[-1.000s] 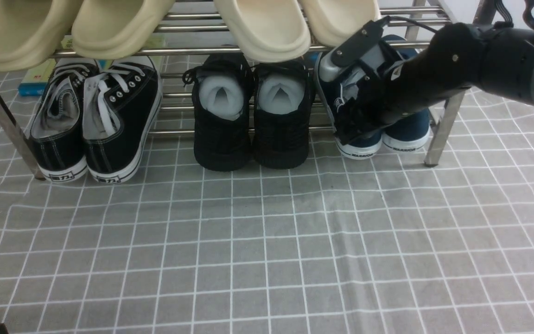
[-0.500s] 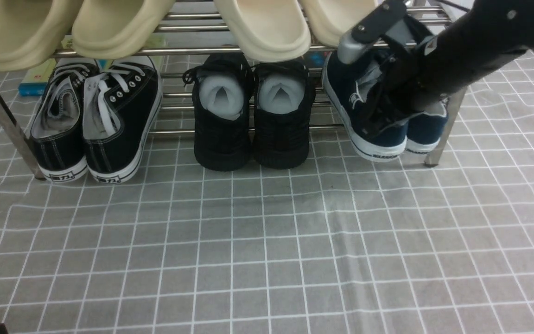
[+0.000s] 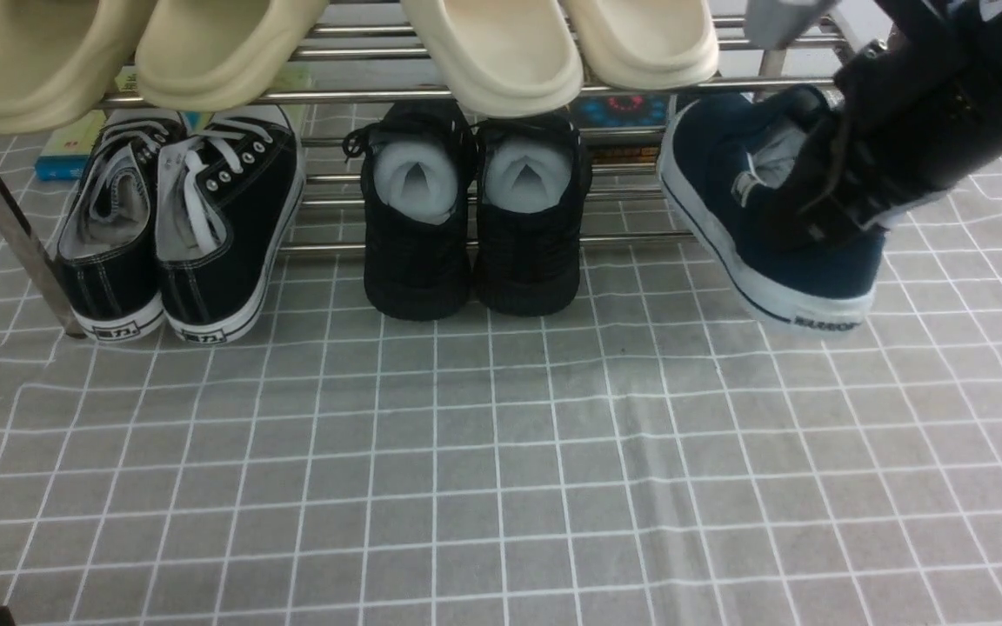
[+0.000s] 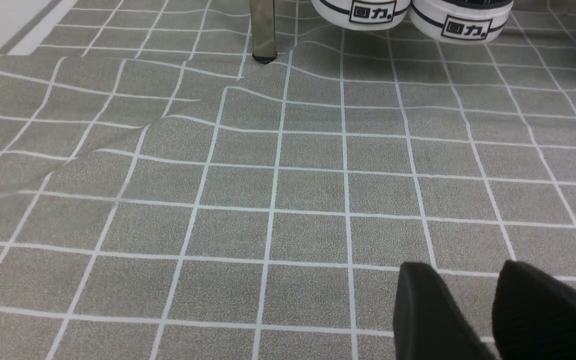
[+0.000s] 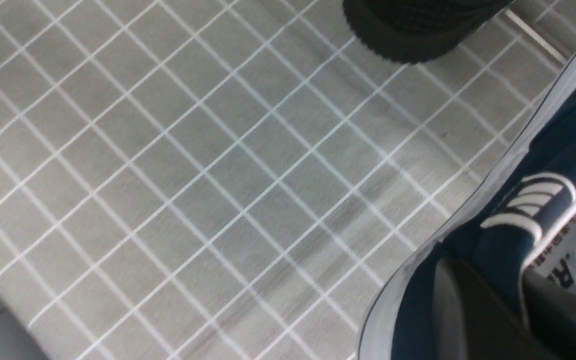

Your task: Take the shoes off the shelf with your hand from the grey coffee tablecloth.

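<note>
Right pincer (image 3: 814, 228) is gripping one shoe (image 3: 753, 252) narrowly at the collar. Since a second ago it is coming off the shelf (image 3: 336, 248), heel out over the grey coffee tablecloth (image 3: 501, 452). Removal is nearing completion. Left pincer (image 4: 460, 280) is idling, jaws apart.

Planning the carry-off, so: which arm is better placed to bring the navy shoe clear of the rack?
Right. The right gripper pinches the wall of the navy shoe at the right end of the shelf; the left gripper hangs empty over the tablecloth near the left leg.
</note>
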{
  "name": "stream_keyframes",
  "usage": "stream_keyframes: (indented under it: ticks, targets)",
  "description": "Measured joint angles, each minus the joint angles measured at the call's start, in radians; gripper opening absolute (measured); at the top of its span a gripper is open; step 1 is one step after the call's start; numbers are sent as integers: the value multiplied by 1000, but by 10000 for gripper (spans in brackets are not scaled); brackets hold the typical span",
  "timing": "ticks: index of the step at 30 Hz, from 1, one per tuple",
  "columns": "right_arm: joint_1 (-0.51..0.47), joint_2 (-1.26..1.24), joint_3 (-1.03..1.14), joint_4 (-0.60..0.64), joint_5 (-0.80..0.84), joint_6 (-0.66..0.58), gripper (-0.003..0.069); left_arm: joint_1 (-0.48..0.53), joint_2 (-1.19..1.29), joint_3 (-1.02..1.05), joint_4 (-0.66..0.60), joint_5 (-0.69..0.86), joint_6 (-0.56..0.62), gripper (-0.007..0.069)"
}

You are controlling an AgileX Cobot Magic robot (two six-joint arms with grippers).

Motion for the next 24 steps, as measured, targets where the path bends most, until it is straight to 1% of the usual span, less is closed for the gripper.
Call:
stream_keyframes:
  ticks: [2,4,9,14,17,20,24]
  targets:
    - [0,-16,0,16,74,6,54,0,0,0,0,0,0,240]
    - [0,-30,0,26,98,25,54,0,0,0,0,0,0,240]
    - [8,-86,15,30,97,82,54,0,0,0,0,0,0,240]
    - [67,-156,75,20,97,136,54,0,0,0,0,0,0,240]
    - [103,-164,124,24,97,140,54,0,0,0,0,0,0,240]
    - [155,-158,225,25,96,142,54,0,0,0,0,0,0,240]
    - [179,-143,328,14,22,145,54,0,0,0,0,0,0,240]
